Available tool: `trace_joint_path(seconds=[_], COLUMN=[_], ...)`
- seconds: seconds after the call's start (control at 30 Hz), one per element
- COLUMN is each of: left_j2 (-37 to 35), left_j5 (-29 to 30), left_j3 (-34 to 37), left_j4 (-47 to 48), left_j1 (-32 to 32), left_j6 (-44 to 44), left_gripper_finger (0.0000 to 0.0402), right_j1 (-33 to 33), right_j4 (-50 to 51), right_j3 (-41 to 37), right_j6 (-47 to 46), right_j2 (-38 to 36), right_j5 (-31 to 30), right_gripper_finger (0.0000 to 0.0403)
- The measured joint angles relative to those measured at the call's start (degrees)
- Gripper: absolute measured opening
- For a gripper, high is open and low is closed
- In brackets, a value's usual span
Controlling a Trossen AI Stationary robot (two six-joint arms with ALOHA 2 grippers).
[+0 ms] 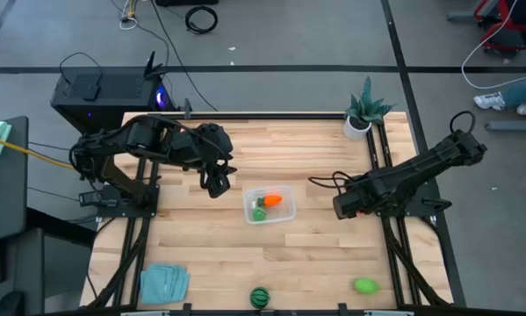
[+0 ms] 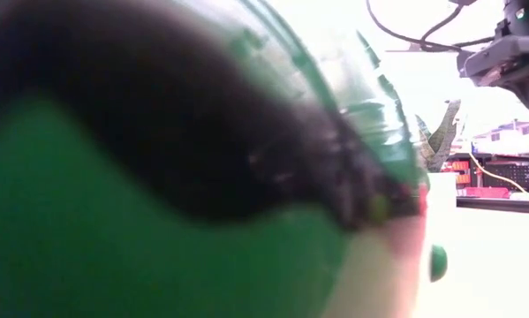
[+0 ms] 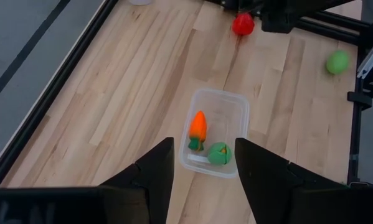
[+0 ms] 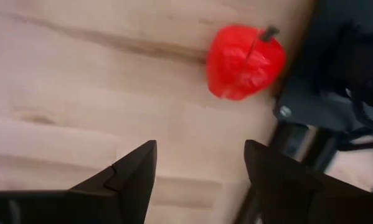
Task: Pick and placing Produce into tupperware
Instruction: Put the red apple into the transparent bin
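Note:
The clear tupperware (image 1: pixel 270 204) (image 3: pixel 216 132) stands mid-table and holds the orange carrot (image 3: pixel 198 129) and a green piece (image 3: pixel 219 153). My left gripper (image 1: pixel 217 180) (image 3: pixel 203 142) hovers open just to its left. My right gripper (image 1: pixel 344 206) (image 4: pixel 200 144) is open, low near the table's right rail, with the red piece (image 4: pixel 245 62) (image 3: pixel 243 23) lying on the wood just ahead of its fingers. A second green piece (image 1: pixel 364 285) (image 3: pixel 337 61) and the dark green striped ball (image 1: pixel 260 297) (image 2: pixel 158 177) rest by the near edge. The peach ball is out of view.
The potted plant (image 1: pixel 363 110) stands at the far right corner. A folded teal cloth (image 1: pixel 163 283) lies at the near left corner. The striped ball sits right in front of the low camera and blocks most of that view. Dark frame rails (image 1: pixel 381 175) run along the table's sides.

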State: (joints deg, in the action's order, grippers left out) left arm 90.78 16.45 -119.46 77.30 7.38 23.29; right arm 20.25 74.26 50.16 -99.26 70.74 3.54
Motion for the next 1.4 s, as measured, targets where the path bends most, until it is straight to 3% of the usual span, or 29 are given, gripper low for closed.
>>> trace_joint_path(seconds=[0.23,0.67,0.87,1.4], left_j2=[0.00,0.00,0.00,0.00], left_j5=[0.02,0.02,0.02,0.02], left_j3=[0.00,0.00,0.00,0.00], left_j4=[0.00,0.00,0.00,0.00], left_j1=[0.00,0.00,0.00,0.00], left_j6=[0.01,0.02,-0.02,0.02], left_gripper_finger=[0.0173,0.0179,0.0178,0.0181], right_j1=[0.00,0.00,0.00,0.13], right_j4=[-8.00,-5.71,1.36,0.84], right_j3=[-5.00,-4.84,-4.84,-4.84], right_j6=[-2.88,-11.44,-14.99,-13.63], right_j2=[0.02,0.02,0.02,0.02], right_j5=[-1.93,-1.36,-5.76,-8.01], right_gripper_finger=[0.0247,0.0245,0.0245,0.0245])
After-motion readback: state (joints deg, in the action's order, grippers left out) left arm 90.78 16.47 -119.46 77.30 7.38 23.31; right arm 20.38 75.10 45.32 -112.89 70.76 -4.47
